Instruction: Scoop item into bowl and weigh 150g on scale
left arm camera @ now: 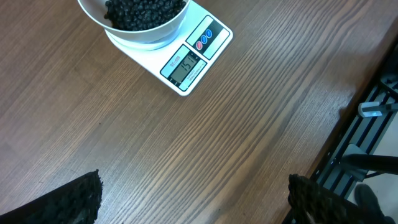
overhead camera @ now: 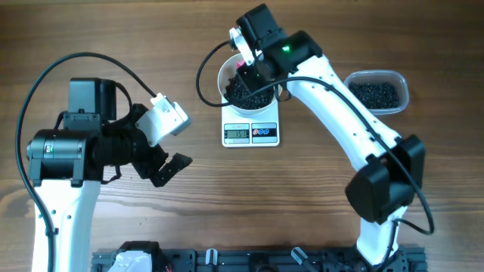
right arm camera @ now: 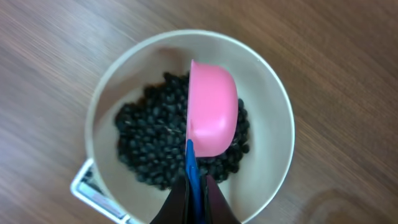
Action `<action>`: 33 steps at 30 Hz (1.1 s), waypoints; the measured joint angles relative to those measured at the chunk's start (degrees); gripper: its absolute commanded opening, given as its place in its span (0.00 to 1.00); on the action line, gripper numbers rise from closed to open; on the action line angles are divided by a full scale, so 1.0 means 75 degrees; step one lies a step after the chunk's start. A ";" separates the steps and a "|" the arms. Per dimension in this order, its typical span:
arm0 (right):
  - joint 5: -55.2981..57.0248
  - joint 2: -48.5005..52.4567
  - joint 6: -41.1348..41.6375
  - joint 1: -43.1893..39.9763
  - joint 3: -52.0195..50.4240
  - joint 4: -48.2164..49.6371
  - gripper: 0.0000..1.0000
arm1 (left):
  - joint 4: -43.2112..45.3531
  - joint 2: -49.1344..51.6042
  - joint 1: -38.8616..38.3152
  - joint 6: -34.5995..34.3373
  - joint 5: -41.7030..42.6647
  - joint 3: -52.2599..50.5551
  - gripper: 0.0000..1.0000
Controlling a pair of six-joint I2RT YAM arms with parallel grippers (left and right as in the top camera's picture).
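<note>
Bowl [overhead camera: 222, 80] sits on scale [overhead camera: 251, 134], mid-tabletop [overhead camera: 318, 204]. The scale's display edge faces the robot's side. Black beans [right arm camera: 149, 149] heaped in bowl bottom.

Pink scoop [right arm camera: 212, 112] over the bowl, rolled onto its side. Its long axis runs from the blue handle [right arm camera: 191, 163] at the end effector out across the beans. Contact with beans: cannot tell.

Right end effector [right arm camera: 196, 190]: clenched on the handle, grasping the pink scoop.

Left end effector [overhead camera: 168, 170]: fingers spread wide, holding nothing, over bare tabletop left of the scale.

Clear tub [overhead camera: 406, 91] with more beans, right of bowl.
</note>
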 measured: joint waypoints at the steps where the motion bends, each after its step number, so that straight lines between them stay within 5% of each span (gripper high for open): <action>1: 0.0061 0.0102 -0.0076 0.0000 0.0000 0.0006 0.04 | 0.0000 0.0000 0.0000 0.0000 0.0000 0.0000 1.00; 33: -0.0839 0.0181 0.0079 -0.0466 0.0000 -0.0172 0.04 | -0.0003 0.0000 0.0000 0.0000 0.0000 0.0000 1.00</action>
